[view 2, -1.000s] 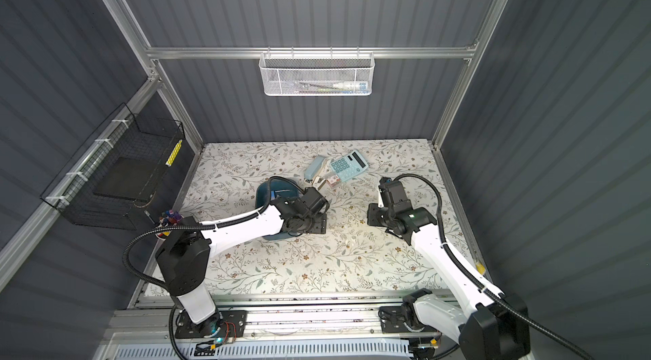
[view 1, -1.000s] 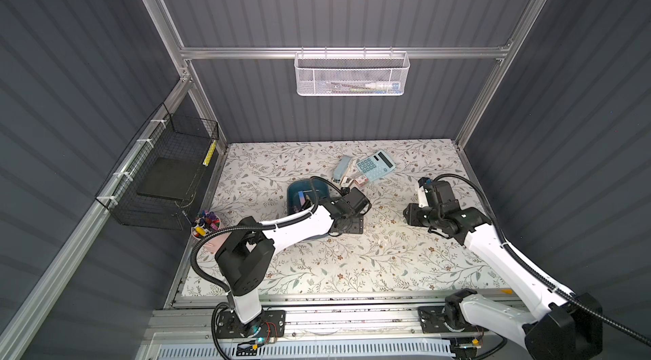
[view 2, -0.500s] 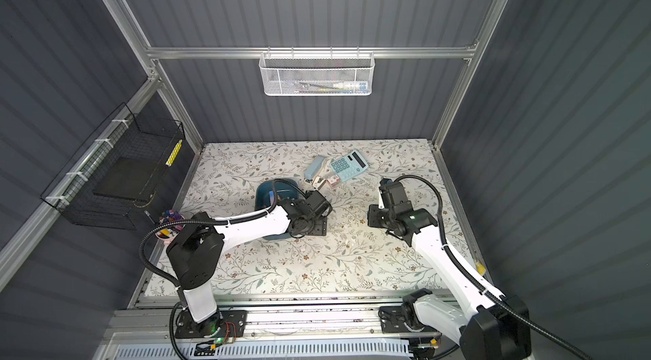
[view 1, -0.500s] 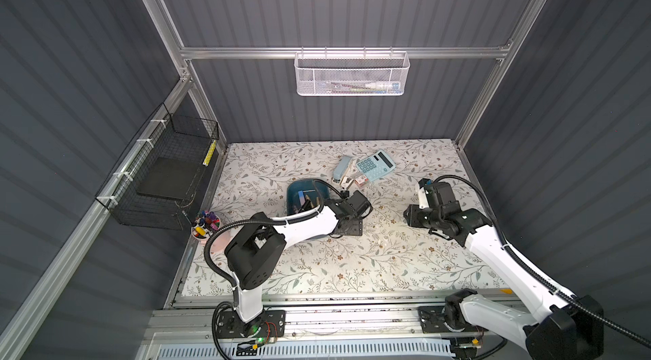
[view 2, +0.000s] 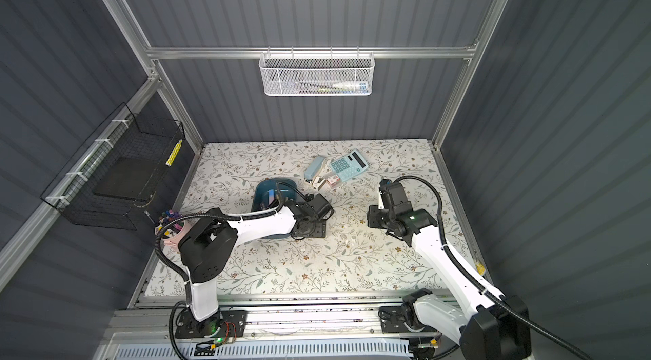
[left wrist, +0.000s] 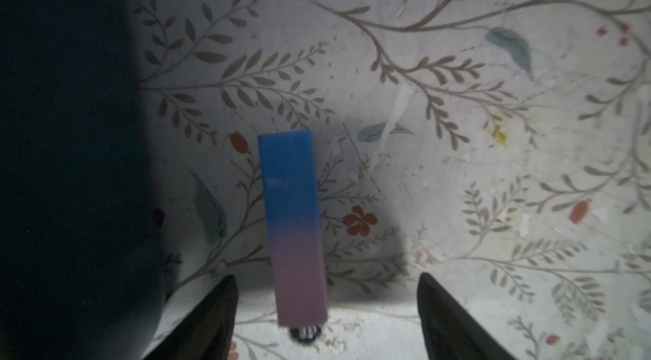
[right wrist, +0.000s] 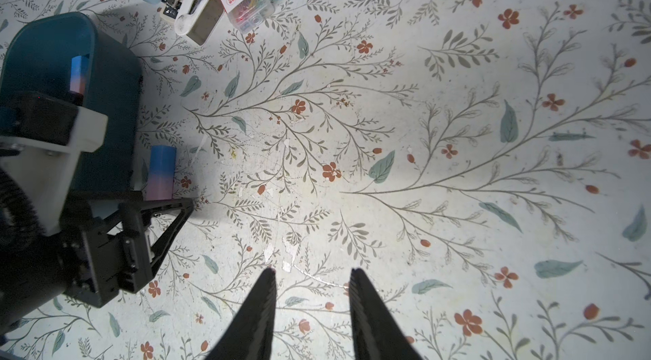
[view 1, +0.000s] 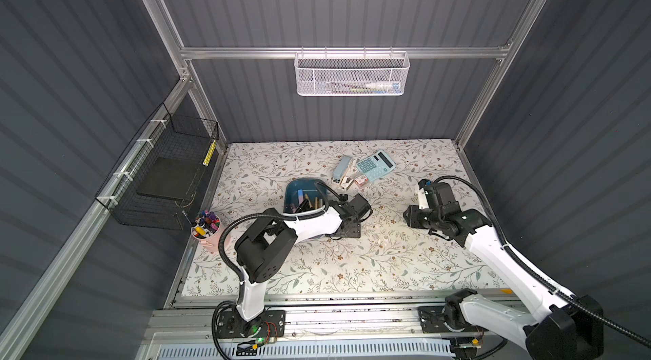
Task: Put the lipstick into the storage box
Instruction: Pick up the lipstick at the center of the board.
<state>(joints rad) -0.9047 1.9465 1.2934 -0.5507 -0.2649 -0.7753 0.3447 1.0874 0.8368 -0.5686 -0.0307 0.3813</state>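
Lipstick (left wrist: 292, 228), blue-pink, lies on tabletop (left wrist: 458, 164) just beside storage box (right wrist: 116, 94). L gripper (left wrist: 326, 276) open, straddling its end w/o contact; R gripper (right wrist: 312, 272) slightly open, empty.

Lipstick (left wrist: 292, 228): blue-to-pink gradient stick, flat on floral mat (left wrist: 458, 164), just outside wall of teal storage box (right wrist: 116, 94), not in it.

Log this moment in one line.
phase: pre-grasp | left gripper: open, straddling lipstick beside storage box | right gripper: open, empty
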